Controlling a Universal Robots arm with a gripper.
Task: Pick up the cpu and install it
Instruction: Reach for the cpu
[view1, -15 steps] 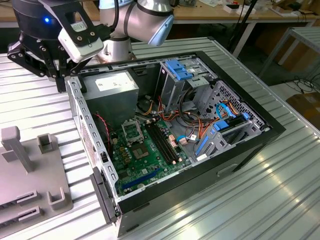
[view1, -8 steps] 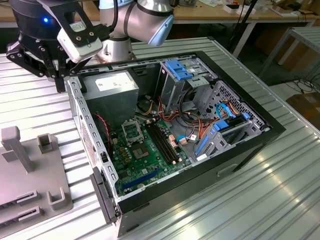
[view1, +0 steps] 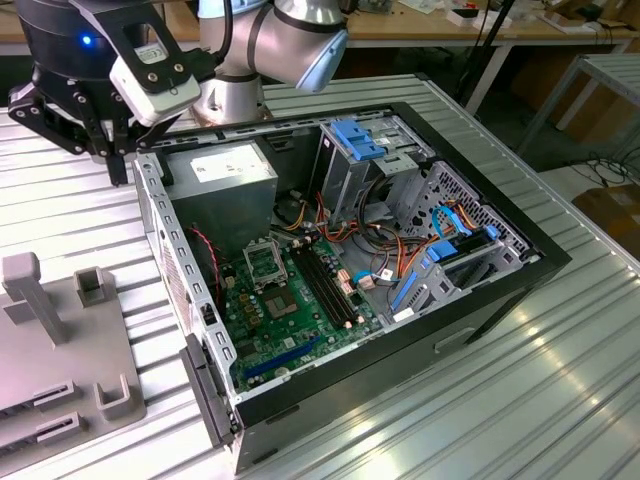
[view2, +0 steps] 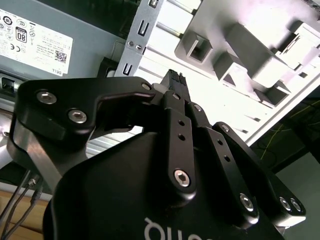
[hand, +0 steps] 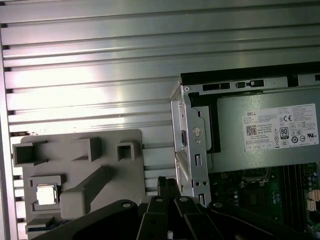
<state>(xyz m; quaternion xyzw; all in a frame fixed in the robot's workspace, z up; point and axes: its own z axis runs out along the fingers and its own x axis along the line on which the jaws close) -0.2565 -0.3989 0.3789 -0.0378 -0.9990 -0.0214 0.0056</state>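
Now claw (hand: 167, 184) pinched narrow, nothing held, just outside case rim (hand: 186, 130). Nearby, cpu (hand: 46, 195) in grey fixture (hand: 132, 175); ribbed tabletop (hand: 90, 60) beyond.

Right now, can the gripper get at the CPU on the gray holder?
Probably yes. The CPU lies uncovered in its pocket on the gray holder, with nothing above it. The gripper hangs off to the side, by the case wall.
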